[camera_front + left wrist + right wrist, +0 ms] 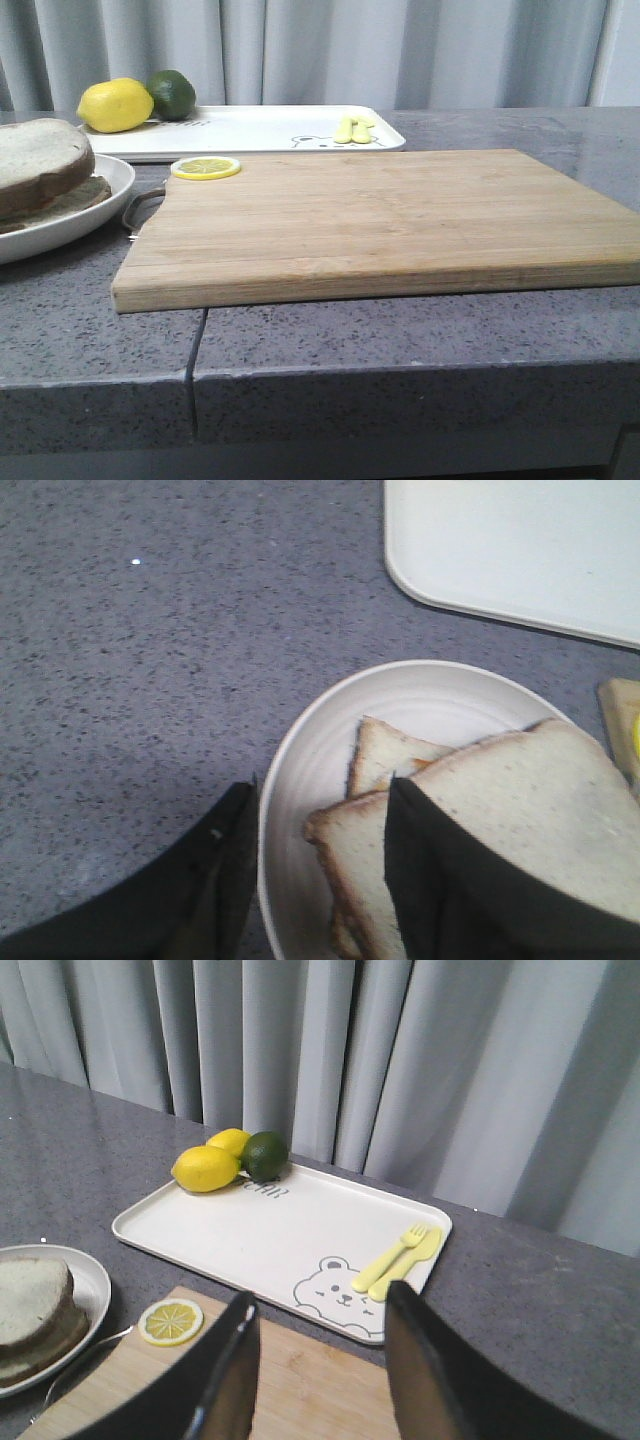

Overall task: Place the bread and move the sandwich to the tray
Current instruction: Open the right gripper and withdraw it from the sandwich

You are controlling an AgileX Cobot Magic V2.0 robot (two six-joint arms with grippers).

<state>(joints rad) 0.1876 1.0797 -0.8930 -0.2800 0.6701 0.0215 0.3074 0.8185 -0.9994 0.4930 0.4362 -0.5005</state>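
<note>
A thick speckled slice of bread (40, 150) with a brown crust lies on top of the sandwich (70, 200) in a round white plate (60, 235) at the left. No egg shows. The long white tray (250, 128) with a bear drawing lies at the back. My left gripper (320, 810) is open and straddles the plate's rim (280, 780): one finger is outside the plate, the other over the top slice (520, 810). My right gripper (318, 1305) is open and empty above the cutting board (320, 1390), facing the tray (270, 1230). Neither gripper shows in the front view.
A wooden cutting board (380, 220) fills the middle, with a lemon slice (205, 168) on its far left corner and a metal handle (135, 210) beside the plate. On the tray are two lemons (115, 105), a lime (172, 93) and a yellow fork and knife (355, 130).
</note>
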